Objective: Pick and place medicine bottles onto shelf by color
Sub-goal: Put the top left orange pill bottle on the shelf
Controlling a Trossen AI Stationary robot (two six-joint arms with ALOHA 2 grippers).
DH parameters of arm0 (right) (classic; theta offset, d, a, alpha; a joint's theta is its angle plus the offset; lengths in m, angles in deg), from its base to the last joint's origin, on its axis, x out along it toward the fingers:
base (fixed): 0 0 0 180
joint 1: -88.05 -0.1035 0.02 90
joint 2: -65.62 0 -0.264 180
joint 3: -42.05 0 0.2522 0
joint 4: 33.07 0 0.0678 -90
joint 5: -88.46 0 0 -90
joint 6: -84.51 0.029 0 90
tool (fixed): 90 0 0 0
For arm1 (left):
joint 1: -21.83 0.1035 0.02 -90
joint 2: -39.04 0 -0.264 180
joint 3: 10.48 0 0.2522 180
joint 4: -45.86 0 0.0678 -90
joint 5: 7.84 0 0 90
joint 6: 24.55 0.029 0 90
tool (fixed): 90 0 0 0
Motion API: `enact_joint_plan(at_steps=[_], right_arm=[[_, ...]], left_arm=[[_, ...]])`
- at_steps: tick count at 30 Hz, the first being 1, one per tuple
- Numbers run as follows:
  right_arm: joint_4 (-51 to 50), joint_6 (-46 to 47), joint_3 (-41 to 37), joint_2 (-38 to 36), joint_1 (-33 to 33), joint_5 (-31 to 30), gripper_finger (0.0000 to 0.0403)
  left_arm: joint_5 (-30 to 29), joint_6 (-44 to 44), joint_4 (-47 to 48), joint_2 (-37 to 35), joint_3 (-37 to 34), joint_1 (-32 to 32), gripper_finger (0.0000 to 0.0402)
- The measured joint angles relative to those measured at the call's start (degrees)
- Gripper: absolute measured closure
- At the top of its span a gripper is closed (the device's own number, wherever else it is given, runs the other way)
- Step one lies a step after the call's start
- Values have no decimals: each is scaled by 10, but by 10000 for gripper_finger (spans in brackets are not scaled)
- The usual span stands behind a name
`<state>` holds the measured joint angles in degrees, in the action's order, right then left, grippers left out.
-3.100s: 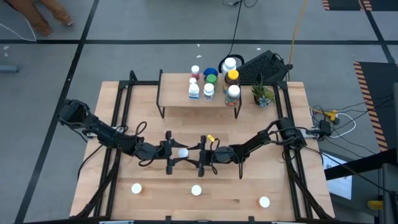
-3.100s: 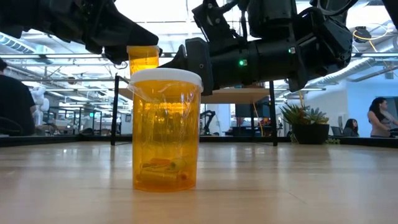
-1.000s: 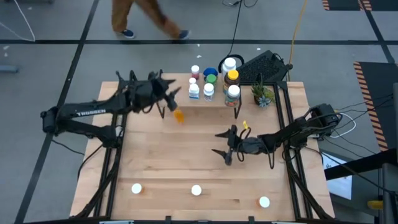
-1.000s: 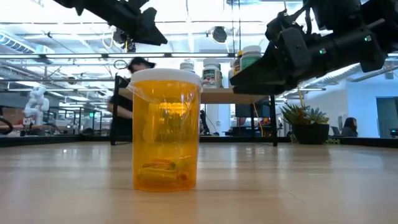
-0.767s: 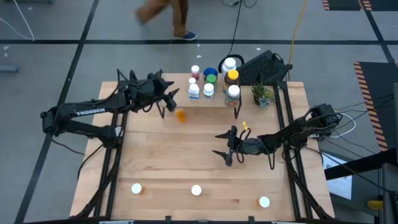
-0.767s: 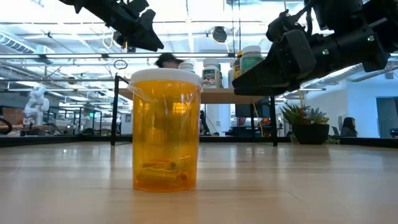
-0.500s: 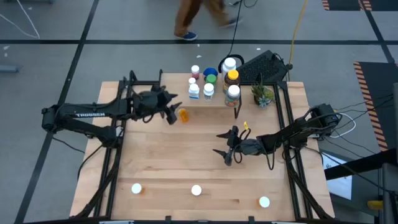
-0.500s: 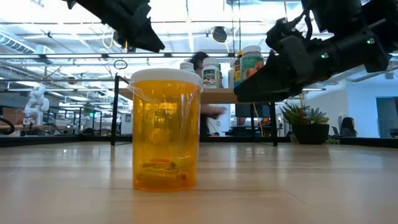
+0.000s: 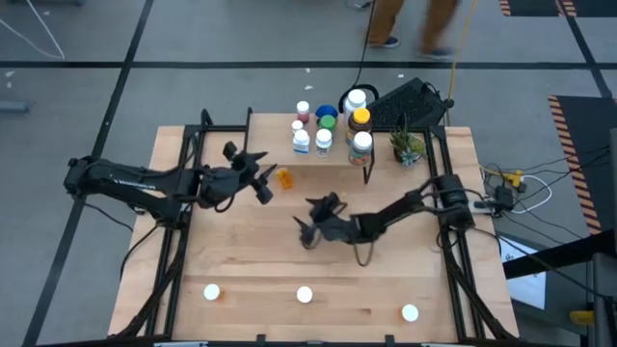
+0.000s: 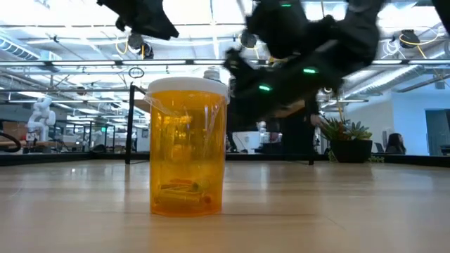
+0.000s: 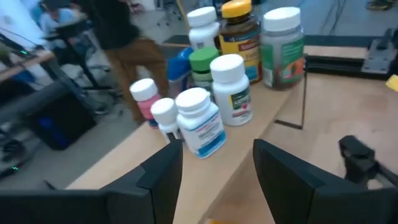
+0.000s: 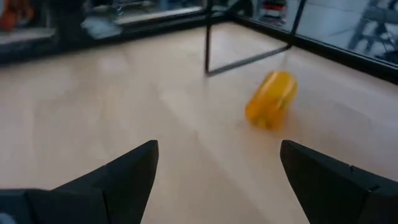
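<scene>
An orange medicine bottle (image 9: 284, 177) lies on its side on the table, just in front of the shelf (image 9: 270, 152); the right wrist view shows it (image 12: 271, 99) beside a black shelf leg. Several white-, blue-, green- and yellow-capped bottles (image 11: 211, 93) stand on the shelf. My left gripper (image 9: 253, 175) hovers open just left of the lying bottle, facing the shelf (image 11: 214, 180). My right gripper (image 9: 310, 222) is open on the near right side of that bottle, pointing at it (image 12: 217, 180). Another orange bottle (image 10: 188, 146) stands upright near the table's front edge.
Three white-capped bottles (image 9: 211, 292), (image 9: 305, 295), (image 9: 410, 312) stand along the table's near edge. A small potted plant (image 9: 406, 146) sits right of the shelf, with a black device (image 9: 410, 101) behind it. A person walks past beyond the table's far edge.
My left gripper has moved from the table's middle toward the shelf's left end and risen, staying open. My right gripper has moved toward the shelf, closer to the lying orange bottle. That bottle has stayed where it lay.
</scene>
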<state>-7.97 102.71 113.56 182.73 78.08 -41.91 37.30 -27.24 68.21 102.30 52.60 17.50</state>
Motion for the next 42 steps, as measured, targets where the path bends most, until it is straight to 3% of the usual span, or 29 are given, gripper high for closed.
enact_joint_plan(at_steps=[4, 8, 22, 31, 35, 42], right_arm=[[-126, 63, 90, 19, 45, 1, 69], [-232, 107, 169, 43, 83, 28, 69], [-214, 66, 261, 133, 128, 60, 69], [-225, 69, 265, 142, 155, 99, 70], [-230, 88, 265, 142, 166, 131, 92], [-254, 109, 265, 142, 172, 153, 175]], left_arm=[[-52, 5, 12, -23, 0, -12, 203], [-57, 7, 41, -51, 0, -16, 204], [-58, -13, 87, -93, 0, -19, 204], [-58, -13, 87, -93, 0, -19, 204], [-58, -17, 87, -93, 0, -19, 204], [-58, -20, 87, -93, 0, -19, 204]])
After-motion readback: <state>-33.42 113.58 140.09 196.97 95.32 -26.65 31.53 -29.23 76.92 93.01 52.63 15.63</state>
